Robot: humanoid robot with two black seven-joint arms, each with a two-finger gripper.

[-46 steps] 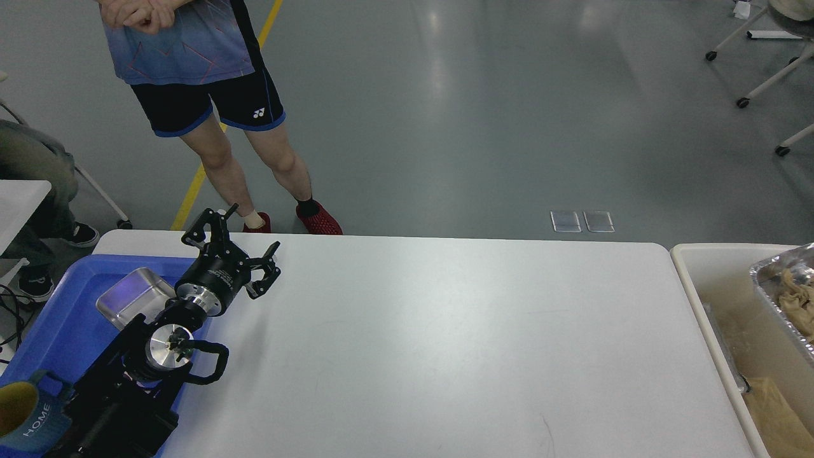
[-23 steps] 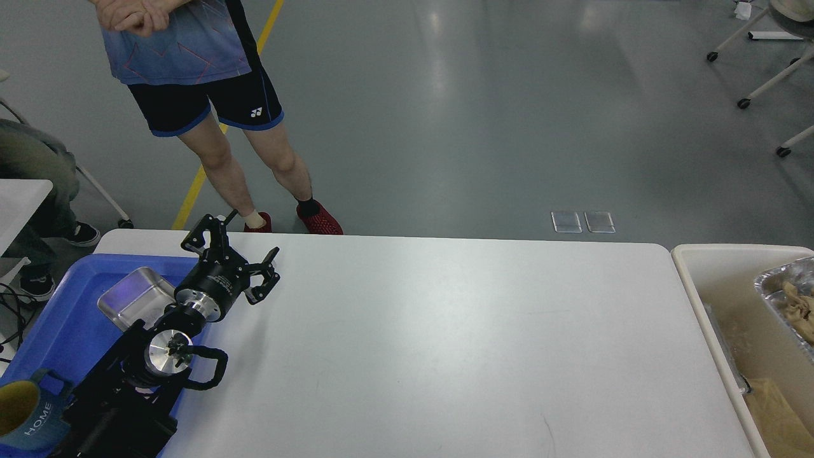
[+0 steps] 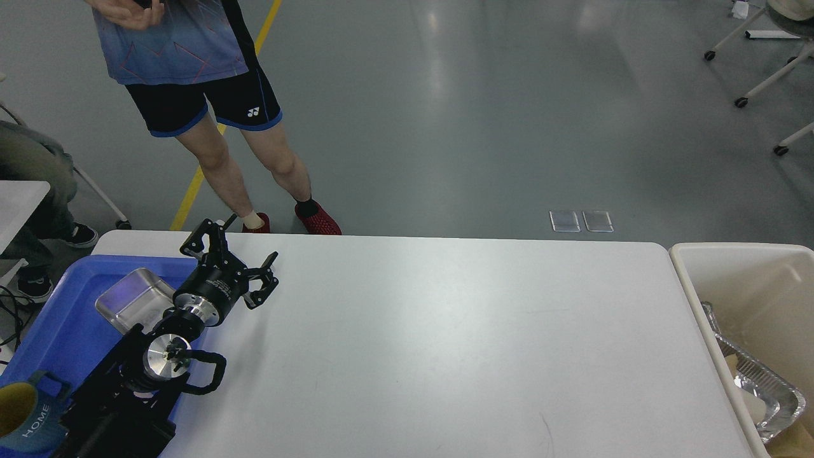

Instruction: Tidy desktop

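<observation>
1 arm is all you have in view: your left gripper (image 3: 238,257) hangs over the bench's far-left corner, just beside the blue tray (image 3: 60,318), its jaws spread apart and holding nothing. Your right gripper is out of sight.

The bench (image 3: 445,343), the desktop you are tidying, fills the middle of the view and looks bare; no loose item shows on its white surface. What shows lies off it. In the blue tray at your left sit a shiny metal dish (image 3: 130,302) and, at the near corner, a dark mug (image 3: 25,416) lettered HOME. In the cream bin (image 3: 731,267) at your right a crumpled foil tray (image 3: 760,391) lies low against the near wall, with some tan stuff beside it that is too cut off to name.

Judging by that, the sorting looks done or nearly so, and you are at the closing step. Your next move is probably to swing the right arm back into view by the bin. Mind the bystander (image 3: 210,83) standing close behind the bench's far edge.
</observation>
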